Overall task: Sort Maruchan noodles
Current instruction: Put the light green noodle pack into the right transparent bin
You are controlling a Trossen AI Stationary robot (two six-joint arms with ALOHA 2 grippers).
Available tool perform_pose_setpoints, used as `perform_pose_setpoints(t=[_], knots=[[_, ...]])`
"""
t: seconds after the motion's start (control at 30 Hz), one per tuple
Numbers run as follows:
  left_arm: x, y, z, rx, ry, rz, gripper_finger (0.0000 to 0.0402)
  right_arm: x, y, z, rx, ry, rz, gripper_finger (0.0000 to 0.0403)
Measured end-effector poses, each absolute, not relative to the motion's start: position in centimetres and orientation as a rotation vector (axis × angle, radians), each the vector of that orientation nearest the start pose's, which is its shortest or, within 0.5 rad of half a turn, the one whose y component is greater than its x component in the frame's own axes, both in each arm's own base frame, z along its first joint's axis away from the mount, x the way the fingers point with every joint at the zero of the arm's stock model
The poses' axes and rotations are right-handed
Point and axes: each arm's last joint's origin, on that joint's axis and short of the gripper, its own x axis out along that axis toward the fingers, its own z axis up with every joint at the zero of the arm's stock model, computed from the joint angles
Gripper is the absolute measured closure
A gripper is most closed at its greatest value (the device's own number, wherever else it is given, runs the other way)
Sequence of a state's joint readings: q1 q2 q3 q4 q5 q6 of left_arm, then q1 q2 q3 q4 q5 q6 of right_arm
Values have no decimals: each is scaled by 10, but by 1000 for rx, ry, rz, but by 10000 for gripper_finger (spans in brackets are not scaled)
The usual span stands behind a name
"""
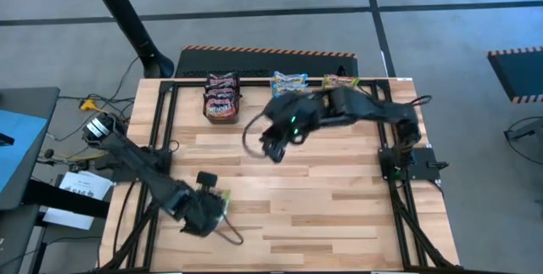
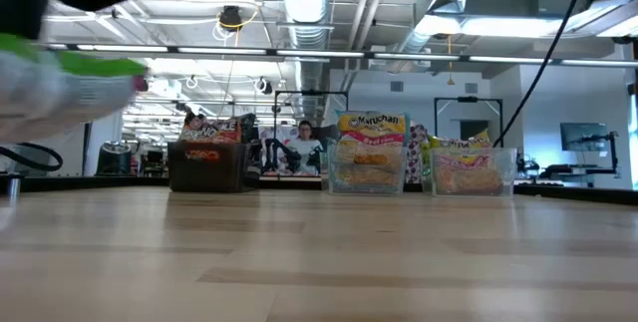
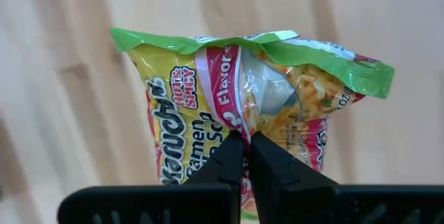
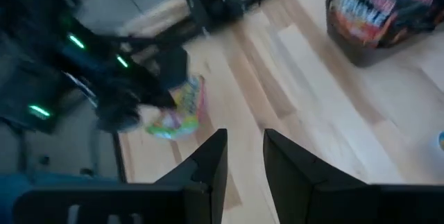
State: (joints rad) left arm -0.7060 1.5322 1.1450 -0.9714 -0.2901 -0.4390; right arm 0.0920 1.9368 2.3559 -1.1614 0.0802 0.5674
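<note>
The left gripper (image 1: 222, 204) is hovering over the near left part of the surface (image 1: 322, 198), clenched on a green-edged noodle packet (image 3: 243, 106). The left wrist view is showing the two fingers (image 3: 225, 165) pinching the packet at its middle seam, so it is hanging upright and crumpled, free of the wood; that grip looks meant for carrying it to a bin, not for laying it down here.

Further along, at the far edge, three containers are standing in a row. The black box (image 1: 222, 104) is holding the dark maroon packets (image 1: 222, 81), the middle clear tub (image 2: 366, 167) is holding blue-edged packets (image 1: 289, 80), and the right clear tub (image 2: 473, 170) is holding green and yellow-edged packets (image 1: 341, 80). Judging by colour, the held packet probably belongs in that right tub, well apart from where it is now.

The right gripper (image 1: 273, 148) is hanging over the middle of the surface, in front of the tubs, its fingers (image 4: 208, 165) parted and holding nothing.

The surface is pale butcher-block wood in a black frame. Behind it, the low view is showing an open workshop with exposed ducts, ceiling lights and people far off.
</note>
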Motion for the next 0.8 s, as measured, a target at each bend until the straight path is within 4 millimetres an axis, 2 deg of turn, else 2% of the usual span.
perform_pose_setpoints(t=[0.17, 0.3, 0.47, 0.63, 0.8], knots=[[230, -152, 244, 332, 1202, -41, 401, 362, 13, 461, 509, 674, -164, 285], [239, -137, 246, 394, 1183, -7, 401, 353, -2, 469, 538, 659, -168, 285], [250, -118, 248, 500, 1137, 98, 401, 347, -24, 471, 557, 654, -197, 285], [263, -102, 251, 564, 1092, 153, 401, 346, -45, 471, 445, 655, -171, 282], [274, -86, 253, 613, 1062, 190, 401, 342, -69, 471, 423, 642, -209, 257]])
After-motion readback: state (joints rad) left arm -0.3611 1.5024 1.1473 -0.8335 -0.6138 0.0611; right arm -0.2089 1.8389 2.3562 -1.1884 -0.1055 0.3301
